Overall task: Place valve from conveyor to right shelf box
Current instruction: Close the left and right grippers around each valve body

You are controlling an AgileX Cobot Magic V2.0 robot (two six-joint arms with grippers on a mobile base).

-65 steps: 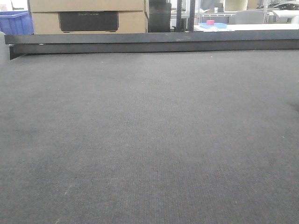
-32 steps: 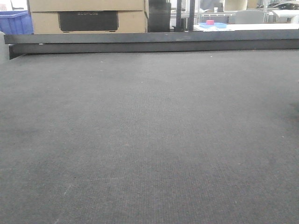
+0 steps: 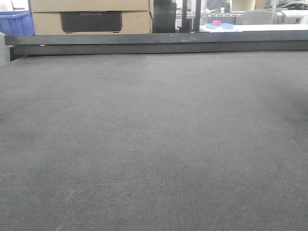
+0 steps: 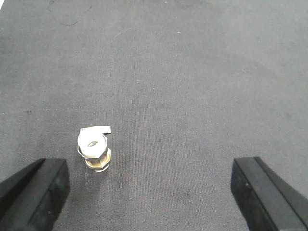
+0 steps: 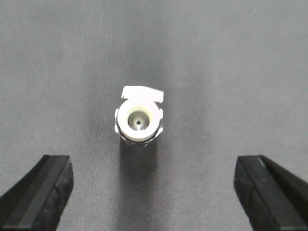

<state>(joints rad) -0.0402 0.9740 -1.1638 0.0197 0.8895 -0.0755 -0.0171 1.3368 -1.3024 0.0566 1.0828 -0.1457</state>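
Two valves stand upright on conveyor [image 5: 231, 57]; box label [image 3: 91, 21] unreadable.

left jaws are two chunky matte black wedges, flat faces, blunt squared-off ends, slightly grainy plastic-looking finish, right jaws pretty much the same deal, thick black blocks with softly bevelled edges

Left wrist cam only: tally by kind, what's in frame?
valve, upright on the belt: 1
fingers of the left gripper, spread wide, touching nothing: 2
conveyor: 1
Total: 4
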